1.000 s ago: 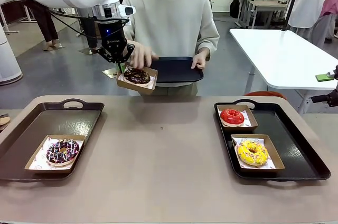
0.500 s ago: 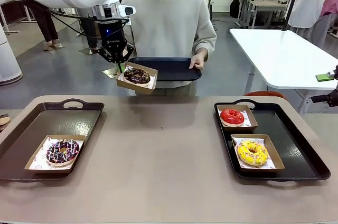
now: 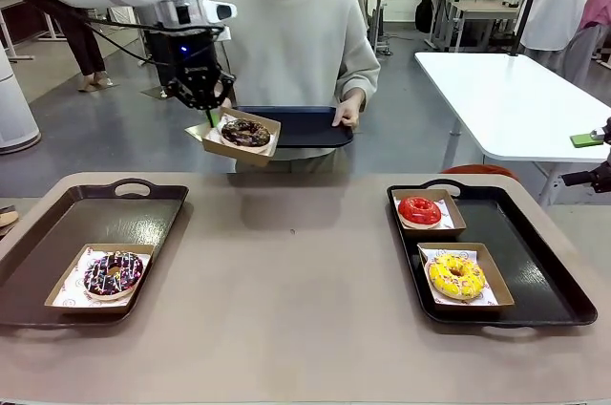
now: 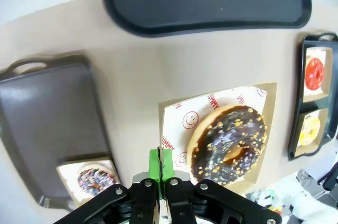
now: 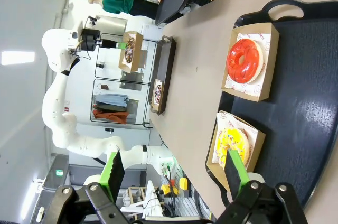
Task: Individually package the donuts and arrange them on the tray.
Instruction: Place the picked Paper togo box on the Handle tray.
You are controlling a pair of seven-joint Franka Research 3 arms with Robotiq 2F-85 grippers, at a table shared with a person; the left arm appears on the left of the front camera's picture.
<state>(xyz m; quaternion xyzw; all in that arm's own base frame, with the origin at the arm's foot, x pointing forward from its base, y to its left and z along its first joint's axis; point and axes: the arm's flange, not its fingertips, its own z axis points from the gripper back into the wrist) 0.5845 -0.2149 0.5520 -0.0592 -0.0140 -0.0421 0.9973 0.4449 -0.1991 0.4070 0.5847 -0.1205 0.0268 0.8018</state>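
Since a moment ago the left gripper [image 3: 204, 111] has swung left and lifted its boxed chocolate donut [image 3: 246, 133] clear of the person's tray [image 3: 305, 125]. It's pinching the box's edge, jaws clamped tight, probably so the donut rides level in mid-air. Right gripper [image 5: 174, 174] hangs wide open, empty, over the right tray [image 3: 544, 271], where the red donut [image 3: 419, 210] and yellow donut [image 3: 456, 275] sit boxed. Sprinkled donut [image 3: 113, 273] waits in the left tray's [image 3: 57, 233] near corner.

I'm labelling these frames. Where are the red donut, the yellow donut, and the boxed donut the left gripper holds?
red donut [image 3: 419, 210], front view, on its glazed ring.
yellow donut [image 3: 456, 276], front view, on its sprinkled ring.
held boxed donut [image 4: 228, 142], left wrist view, on its chocolate glaze.
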